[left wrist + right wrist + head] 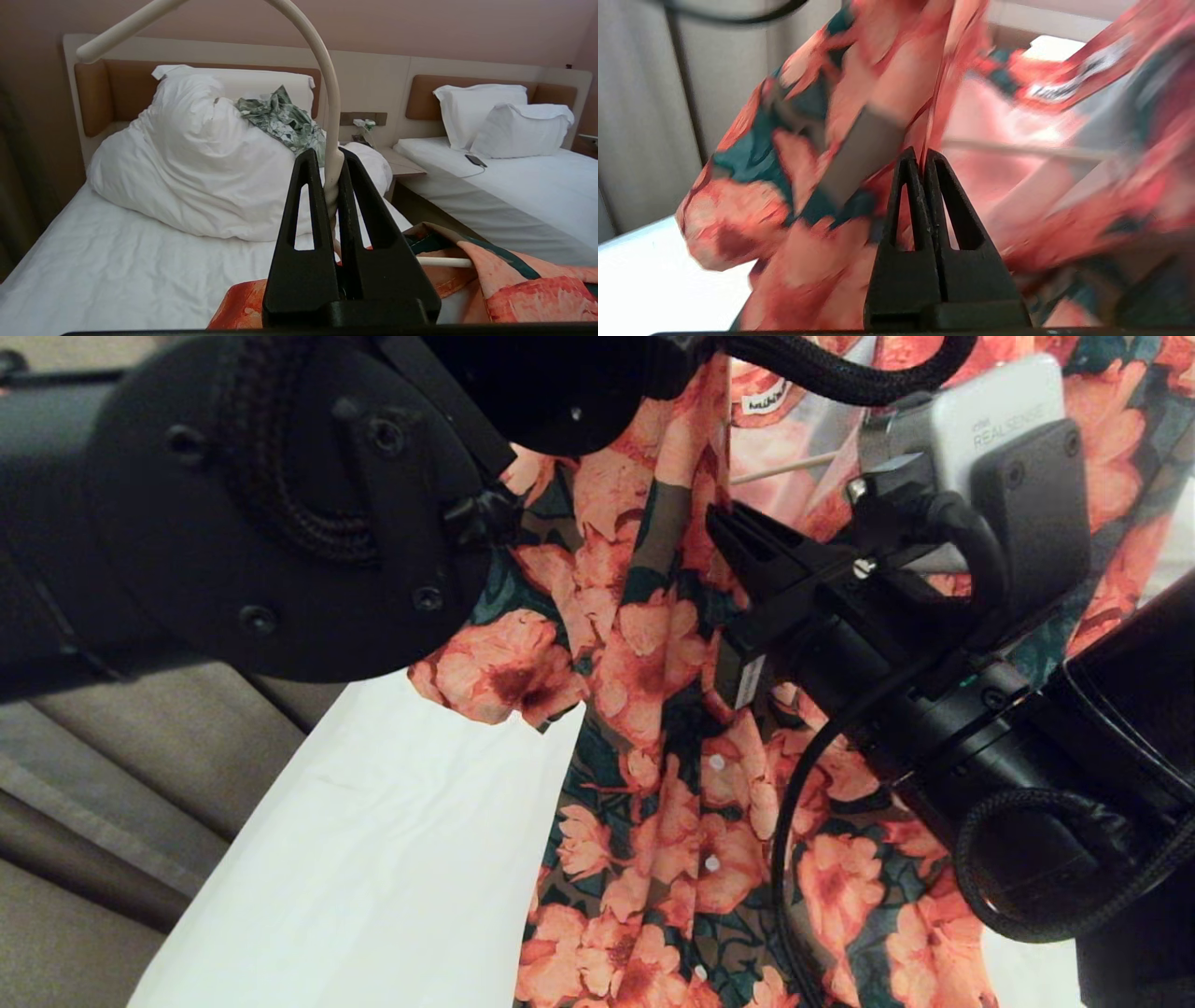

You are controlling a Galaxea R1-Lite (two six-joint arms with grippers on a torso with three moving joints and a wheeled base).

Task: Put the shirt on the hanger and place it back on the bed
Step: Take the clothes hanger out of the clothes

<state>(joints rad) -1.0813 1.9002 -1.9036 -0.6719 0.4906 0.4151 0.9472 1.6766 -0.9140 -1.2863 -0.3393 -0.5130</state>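
Cream wire: the hanger [332,140], pinched at its neck by the shut left end effector [331,161].
Shirt [653,728]: draped above the bed [373,859].
Right end effector [923,156]: closed, seemingly nipping a front edge.
Risk: tugging could slide fabric off the hanger.

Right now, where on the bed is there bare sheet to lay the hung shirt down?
Bare sheet on the bed lies in front of the bunched duvet, and beside the shirt in the head view. Crowded toward the headboard: duvet and leaf-print garment.
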